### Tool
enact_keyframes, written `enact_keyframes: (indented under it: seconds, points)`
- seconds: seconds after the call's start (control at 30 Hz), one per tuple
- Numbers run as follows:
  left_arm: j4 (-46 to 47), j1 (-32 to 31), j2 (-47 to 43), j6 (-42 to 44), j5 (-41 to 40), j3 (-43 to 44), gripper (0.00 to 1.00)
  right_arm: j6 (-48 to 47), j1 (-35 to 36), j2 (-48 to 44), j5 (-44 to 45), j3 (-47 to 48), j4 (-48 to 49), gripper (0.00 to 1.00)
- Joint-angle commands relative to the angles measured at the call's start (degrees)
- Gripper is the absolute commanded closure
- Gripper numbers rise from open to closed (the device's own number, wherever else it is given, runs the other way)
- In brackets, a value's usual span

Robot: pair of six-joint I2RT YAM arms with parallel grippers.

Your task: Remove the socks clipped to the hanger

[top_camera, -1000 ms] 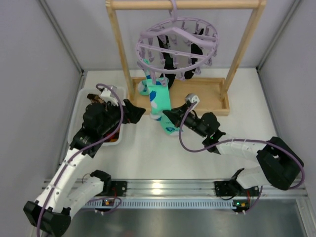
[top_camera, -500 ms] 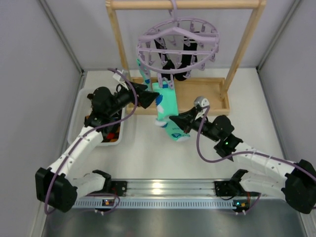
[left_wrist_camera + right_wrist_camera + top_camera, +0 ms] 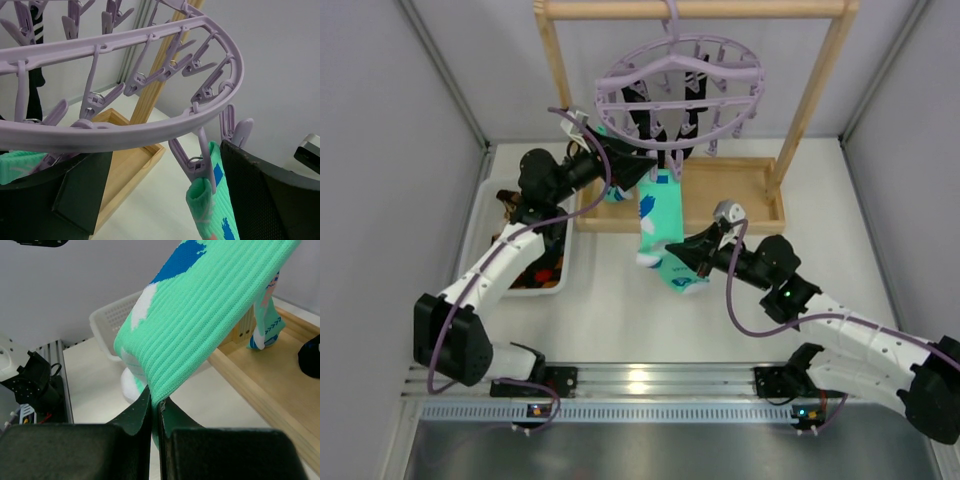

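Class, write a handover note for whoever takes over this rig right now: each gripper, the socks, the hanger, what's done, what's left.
Left gripper: open, at the clip holding the mint-green sock.
Right gripper: shut on that sock's middle.
Hanger: hooked on the wooden frame; black socks are clipped on it too.
Done: one sock gripped.
Left: unclip it, then the others.

Grey walls [image 3: 380, 120] flank a seemingly white tabletop [image 3: 610, 320].

Fingers [image 3: 127, 422]: matte black, flat inner faces, finely textured. Lilac cable [image 3: 727, 290]: loops out behind each set of fingers. Left arm [image 3: 492, 272], right arm [image 3: 865, 345]: white shell links, black joint housings.
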Motion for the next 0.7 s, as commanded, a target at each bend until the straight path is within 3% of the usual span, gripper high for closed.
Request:
enact_keyframes:
  seconds: [0.0, 0.27, 0.33, 0.4, 0.5, 0.53, 0.6, 0.67]
  points:
    - [6.8, -0.6, 1.6, -2.6, 2.4, 3.1, 0.08, -0.9, -0.1, -1.9, -2.0, 1.2, -0.8, 1.0]
    - [8.7, -3.9, 4.8, -3.0, 1.8, 4.7, 0.12, -1.0, -0.2, -1.7, -1.6, 1.7, -0.9, 1.0]
    - [8.8, -4.0, 5.7, -3.1, 1.6, 5.2, 0.18, -1.0, -0.3, -1.7, -1.6, 1.7, -0.8, 1.0]
    - [8.8, -4.0, 5.6, -2.8, 0.6, 5.2, 0.31, -1.0, -0.2, -1.7, -1.4, 1.5, -0.8, 1.0]
    - [8.8, -4.0, 5.5, -2.0, -0.3, 5.1, 0.41, -1.1, -0.4, -1.7, -0.8, 1.2, -1.1, 1.0]
    - [8.8, -4.0, 5.2, -1.6, -1.2, 4.8, 0.5, -1.2, -0.4, -1.7, -0.2, 1.1, -1.2, 1.0]
    - [8.8, -4.0, 4.8, -1.0, -2.5, 4.5, 0.59, -1.3, -0.5, -2.0, 1.3, 0.4, -1.8, 1.0]
    - [8.8, -3.8, 4.2, -0.4, -4.2, 3.6, 0.76, -1.2, -0.7, -2.6, 3.1, -0.4, -3.1, 1.0]
